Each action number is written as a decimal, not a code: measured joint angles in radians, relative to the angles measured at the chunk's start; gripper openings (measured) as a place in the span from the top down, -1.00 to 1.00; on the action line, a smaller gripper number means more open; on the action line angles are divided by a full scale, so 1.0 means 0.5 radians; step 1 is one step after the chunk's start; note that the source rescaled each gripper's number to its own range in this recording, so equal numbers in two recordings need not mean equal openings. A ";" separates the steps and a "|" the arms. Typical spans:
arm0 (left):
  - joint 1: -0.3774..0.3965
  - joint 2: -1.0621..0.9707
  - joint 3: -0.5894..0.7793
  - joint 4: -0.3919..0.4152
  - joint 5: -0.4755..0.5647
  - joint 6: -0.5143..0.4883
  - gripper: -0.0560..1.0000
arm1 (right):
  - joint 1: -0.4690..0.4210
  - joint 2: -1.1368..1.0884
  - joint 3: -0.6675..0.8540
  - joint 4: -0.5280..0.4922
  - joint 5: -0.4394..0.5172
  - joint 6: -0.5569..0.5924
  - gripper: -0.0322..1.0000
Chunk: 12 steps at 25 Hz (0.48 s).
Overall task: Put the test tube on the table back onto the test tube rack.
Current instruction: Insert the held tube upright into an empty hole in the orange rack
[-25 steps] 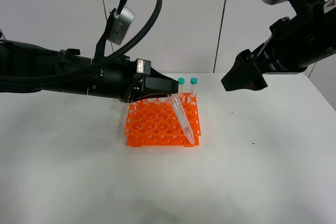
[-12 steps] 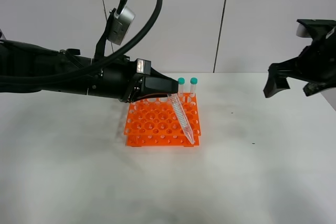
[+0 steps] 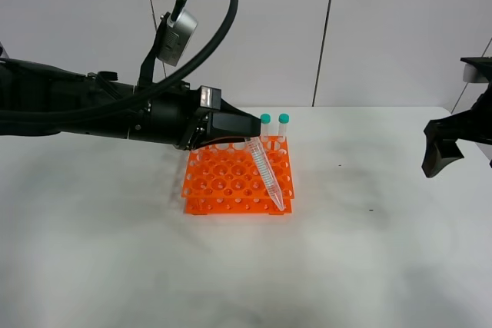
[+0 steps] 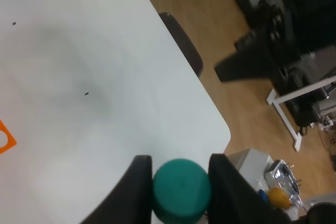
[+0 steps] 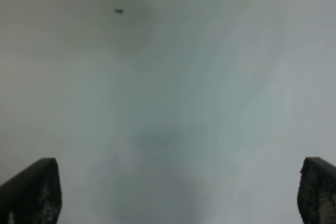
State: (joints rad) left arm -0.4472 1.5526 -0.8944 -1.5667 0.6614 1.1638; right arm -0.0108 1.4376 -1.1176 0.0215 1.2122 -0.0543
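At frame centre, the tilted test tube (image 3: pixel 267 178) is clamped by its cap in the jaws of the left gripper (image 4: pixel 181 182), tip over the test tube rack (image 3: pixel 223 182); the jaws of the right gripper (image 5: pixel 178 182) are spread apart.

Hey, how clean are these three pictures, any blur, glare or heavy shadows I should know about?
Exterior high view: sharp and evenly lit, with only a faint shadow beside the test tube rack. Left wrist view: the test tube cap is close to the lens and looks soft, and the table shows grey smudgy patches. Right wrist view: hazy, out of focus, just table and a dark speck.
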 joint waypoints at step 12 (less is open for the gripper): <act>0.000 0.000 0.000 0.002 0.000 0.000 0.89 | 0.000 -1.184 0.989 0.004 -0.226 0.000 -1.00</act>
State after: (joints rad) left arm -0.4472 1.5526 -0.8944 -1.5657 0.6614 1.1638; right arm -0.0108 0.8456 -0.6231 0.0234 1.0991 -0.0543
